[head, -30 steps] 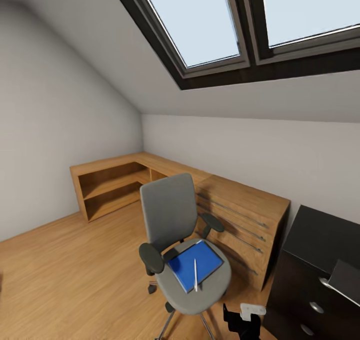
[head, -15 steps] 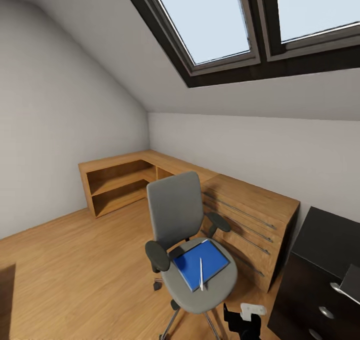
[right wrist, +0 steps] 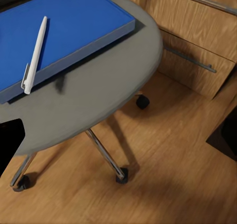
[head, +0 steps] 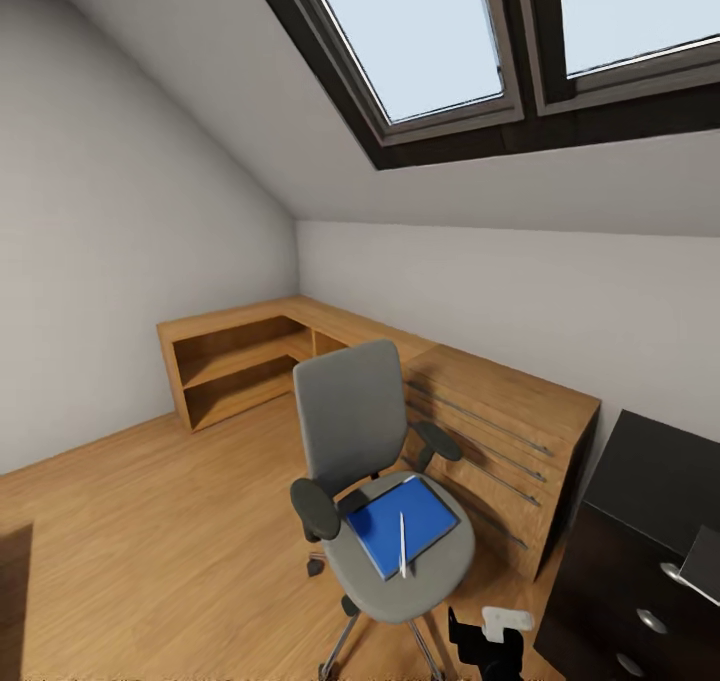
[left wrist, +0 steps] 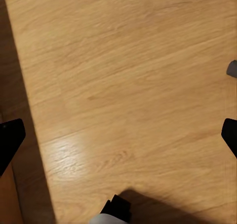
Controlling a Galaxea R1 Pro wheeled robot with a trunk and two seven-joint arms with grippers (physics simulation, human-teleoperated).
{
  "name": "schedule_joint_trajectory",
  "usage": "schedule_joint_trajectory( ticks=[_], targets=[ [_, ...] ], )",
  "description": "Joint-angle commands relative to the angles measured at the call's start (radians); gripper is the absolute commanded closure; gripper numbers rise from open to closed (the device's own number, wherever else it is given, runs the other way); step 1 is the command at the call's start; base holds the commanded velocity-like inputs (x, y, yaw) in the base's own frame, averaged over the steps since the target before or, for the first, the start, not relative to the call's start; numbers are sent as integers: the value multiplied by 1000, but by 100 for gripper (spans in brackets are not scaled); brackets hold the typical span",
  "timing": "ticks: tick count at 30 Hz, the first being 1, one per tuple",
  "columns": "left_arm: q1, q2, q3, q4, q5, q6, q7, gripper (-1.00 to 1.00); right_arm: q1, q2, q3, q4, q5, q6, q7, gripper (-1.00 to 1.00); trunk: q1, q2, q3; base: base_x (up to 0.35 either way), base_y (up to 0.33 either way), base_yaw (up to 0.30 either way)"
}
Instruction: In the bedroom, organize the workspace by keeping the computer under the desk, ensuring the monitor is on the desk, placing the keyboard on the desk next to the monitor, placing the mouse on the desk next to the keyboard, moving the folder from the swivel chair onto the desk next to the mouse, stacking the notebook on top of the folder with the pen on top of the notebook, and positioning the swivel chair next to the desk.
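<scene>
Your pen [head: 402, 544] lies on the folder [head: 385, 528], long axis 12-to-6, atop the swivel chair [head: 385, 481]; wood floor [head: 150, 521], attic room. Left jaws apart; right's can't tell.

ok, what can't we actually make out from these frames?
- Desk: head view, cut off by the right edge, so whatever sits on most of its top can't be seen.
- Swivel chair base: head view, cropped by the bottom edge; in the right wrist view the seat covers part of it.
- Folder: right wrist view, cut by the picture edge.
- Left fingers: left wrist view, only dark tips at the edges over bare floor.
</scene>
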Motion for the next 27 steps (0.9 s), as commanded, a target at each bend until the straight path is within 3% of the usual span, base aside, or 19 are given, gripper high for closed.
schedule_joint_trajectory(
  ticks=[1,27],
  targets=[
    [-1,1,-8,-1,9,-2,7,-100,-1,0,-6,1,1,-4,0,-100,0,-1,-3,0,0,0],
    [-1,0,-11,-1,6,-2,7,-100,0,-4,-6,2,2,-27,0,-100,0,-1,-43,0,0,0]
  ],
)
